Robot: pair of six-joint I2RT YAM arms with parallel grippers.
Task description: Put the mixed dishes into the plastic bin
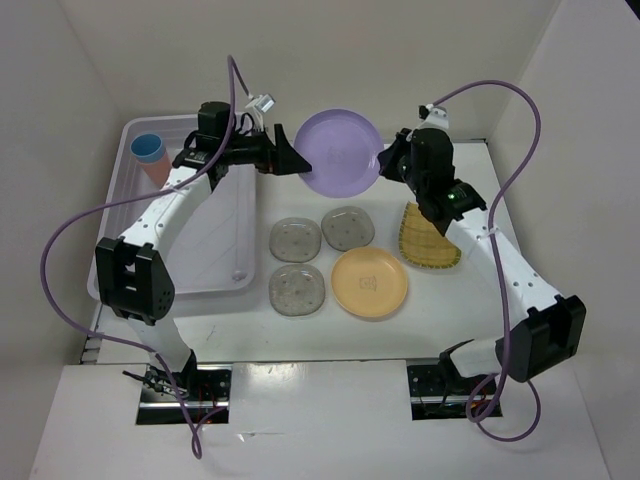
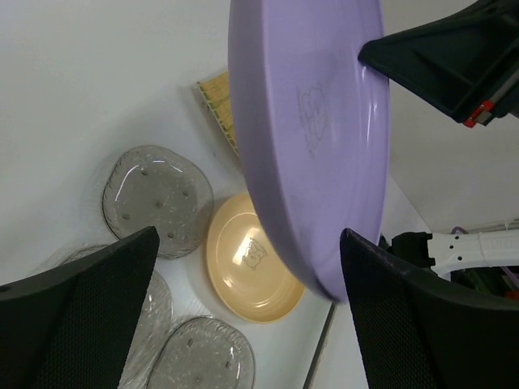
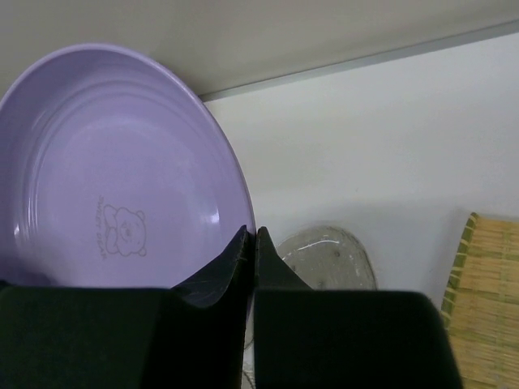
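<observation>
The lavender bowl [image 1: 340,150] hangs tilted in the air above the back of the table. My right gripper [image 1: 387,160] is shut on its right rim, fingertips pinched on the edge in the right wrist view [image 3: 250,243]. My left gripper [image 1: 290,158] is open at the bowl's left edge. In the left wrist view the bowl [image 2: 308,138] reaches between its wide-apart fingers [image 2: 405,324], close to one of them. The blue cup [image 1: 149,148] sits in the salmon cup [image 1: 158,171] in the plastic bin [image 1: 130,215].
Three clear speckled saucers [image 1: 296,240] [image 1: 348,228] [image 1: 297,289] lie mid-table. The round orange-yellow plate [image 1: 369,283] is beside them. The yellow woven plate [image 1: 425,240] lies partly under the right arm. White walls close in the back and both sides.
</observation>
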